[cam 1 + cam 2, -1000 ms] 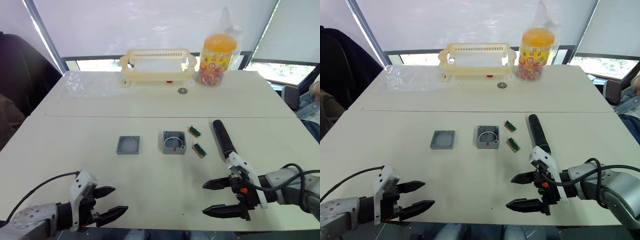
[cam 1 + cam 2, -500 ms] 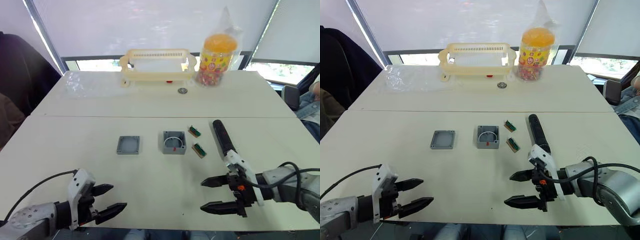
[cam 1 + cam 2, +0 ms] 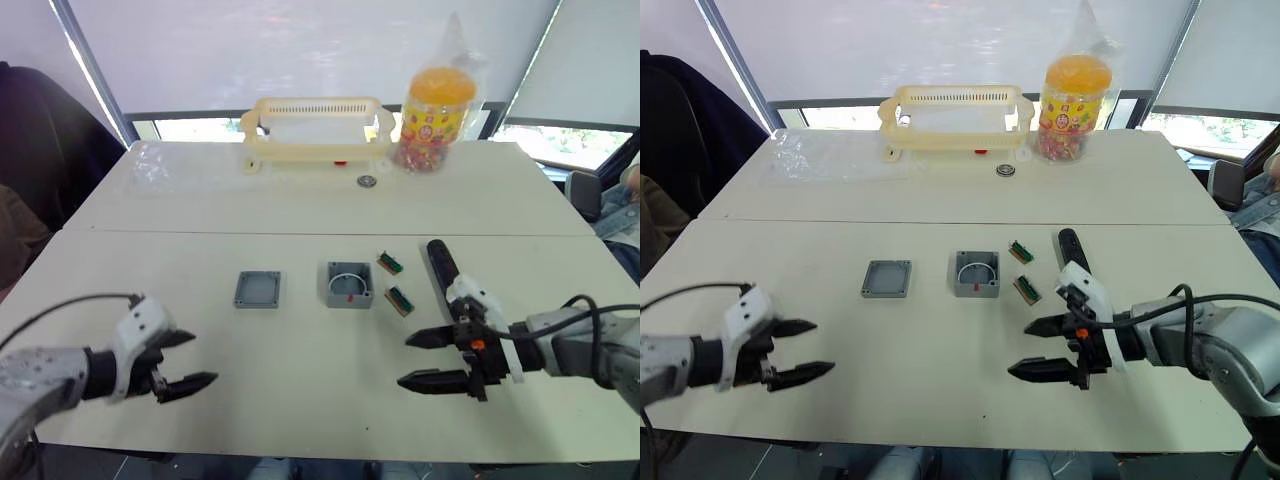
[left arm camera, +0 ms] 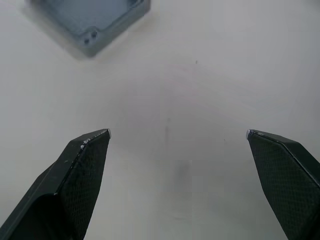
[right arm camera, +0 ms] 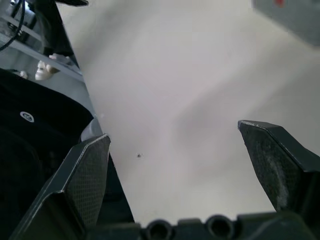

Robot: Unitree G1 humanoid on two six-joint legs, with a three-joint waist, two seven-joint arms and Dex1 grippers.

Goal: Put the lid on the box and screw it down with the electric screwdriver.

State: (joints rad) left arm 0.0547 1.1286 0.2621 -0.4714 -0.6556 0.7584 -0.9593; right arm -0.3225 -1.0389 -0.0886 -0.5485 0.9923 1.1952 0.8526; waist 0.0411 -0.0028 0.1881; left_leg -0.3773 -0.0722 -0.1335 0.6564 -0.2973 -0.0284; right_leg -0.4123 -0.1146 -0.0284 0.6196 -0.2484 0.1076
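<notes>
The flat grey lid (image 3: 257, 289) lies on the white table, left of the open grey box (image 3: 348, 285), which shows a white ring inside and a red mark on its front. The black electric screwdriver (image 3: 440, 262) lies right of the box, partly hidden behind my right wrist. My left gripper (image 3: 183, 362) is open and empty over the table's near left, short of the lid; the lid's corner (image 4: 95, 22) appears in the left wrist view. My right gripper (image 3: 422, 359) is open and empty, in front of the screwdriver and to the right of the box.
Two small green circuit boards (image 3: 393, 281) lie between box and screwdriver. At the back stand a cream plastic rack (image 3: 314, 130), an orange-lidded candy jar (image 3: 432, 108), a small round metal piece (image 3: 366, 181) and a clear plastic bag (image 3: 165, 165). A dark chair (image 3: 40, 140) stands at the left.
My left gripper has moved left and farther onto the table. My right gripper has moved forward toward the screwdriver and box. Both stay open.
</notes>
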